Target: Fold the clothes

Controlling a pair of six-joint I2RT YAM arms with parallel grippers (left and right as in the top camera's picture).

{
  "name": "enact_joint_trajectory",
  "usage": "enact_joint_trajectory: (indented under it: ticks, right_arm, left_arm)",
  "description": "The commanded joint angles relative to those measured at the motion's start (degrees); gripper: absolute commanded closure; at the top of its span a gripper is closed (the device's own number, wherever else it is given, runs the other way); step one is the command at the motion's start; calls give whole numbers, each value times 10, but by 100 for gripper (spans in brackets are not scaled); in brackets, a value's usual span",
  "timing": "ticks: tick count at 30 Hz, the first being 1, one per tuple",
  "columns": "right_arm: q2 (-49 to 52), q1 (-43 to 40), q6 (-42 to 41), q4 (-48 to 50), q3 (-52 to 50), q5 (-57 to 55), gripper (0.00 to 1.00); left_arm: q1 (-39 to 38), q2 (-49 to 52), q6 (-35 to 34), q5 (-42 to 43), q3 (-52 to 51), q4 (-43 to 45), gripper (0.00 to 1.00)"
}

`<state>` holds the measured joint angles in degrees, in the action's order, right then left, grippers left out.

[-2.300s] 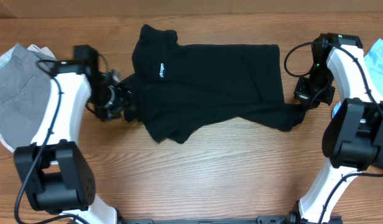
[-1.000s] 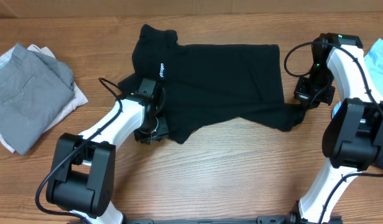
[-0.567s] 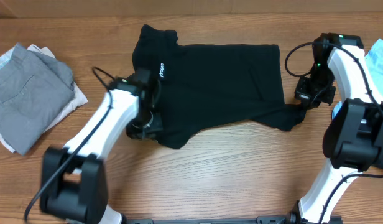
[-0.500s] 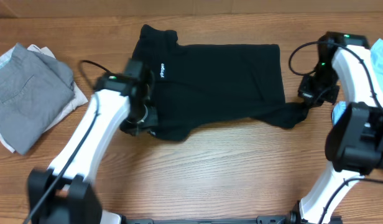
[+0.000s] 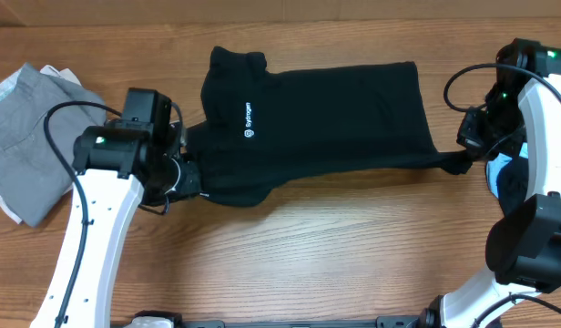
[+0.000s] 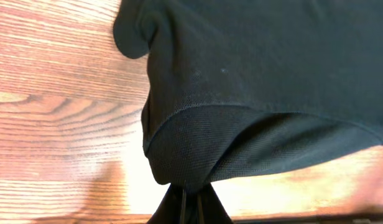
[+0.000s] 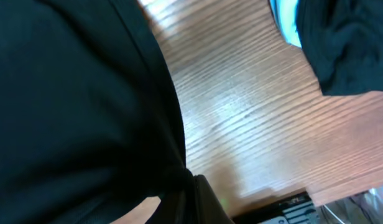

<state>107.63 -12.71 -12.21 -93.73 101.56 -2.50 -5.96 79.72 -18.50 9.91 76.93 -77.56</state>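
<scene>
Overhead view: the black shirt (image 5: 326,118) is lying stretched sideways across the wooden tabletop (image 5: 308,255), small white logo (image 5: 248,121) facing up. The left gripper (image 5: 191,178) is clamped tight on the hem at the shirt's lower left edge, and the left wrist cam shows fabric bunched between its fingers (image 6: 173,208). The right gripper (image 5: 463,164) is pinching the far right corner, which is pulled into a point. Folded grey clothes (image 5: 25,128) sit well off to the left, and there's a light blue garment (image 7: 285,22) near the right arm.
</scene>
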Motion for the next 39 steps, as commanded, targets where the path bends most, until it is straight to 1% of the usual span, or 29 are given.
enact_joint_trajectory:
  ticks: [1, 4, 7, 11, 16, 23, 27, 32, 35, 36, 37, 39]
  right_arm:
    - [-10, -5, 2, -7, 2, -19, 96]
    - [-10, -5, 2, 13, 2, -19, 96]
    - [-10, -5, 2, 55, 2, -19, 96]
    - [-10, -5, 2, 88, 1, -16, 96]
    - [-10, -2, 2, 101, 1, -16, 95]
    - [-10, 20, 19, 123, 0, -17, 95]
    - [-10, 25, 19, 150, -11, -16, 93]
    - [-10, 25, 22, 224, -57, -16, 92]
    - [-10, 25, 22, 271, -85, -2, 92]
    - [-10, 25, 21, 302, -101, 3, 91]
    - [-10, 25, 21, 318, -110, 3, 89]
    - [-10, 25, 22, 354, -128, 10, 89]
  left_arm:
    - [11, -16, 22, 25, 5, -1, 96]
    - [10, -16, 22, 53, 5, 24, 96]
    - [7, -12, 22, 53, 3, 53, 96]
    - [7, 5, 17, 52, -5, 97, 96]
    - [7, 57, 7, 52, -28, 147, 96]
    - [7, 144, -10, 50, -29, 242, 96]
    - [7, 172, -10, 50, -29, 286, 96]
    - [8, 186, -21, 49, -29, 343, 94]
    - [8, 193, -41, 40, -29, 360, 91]
    - [7, 200, -50, 32, -29, 363, 85]
    - [6, 204, -54, 30, -29, 365, 84]
    - [6, 221, -55, 29, -29, 372, 83]
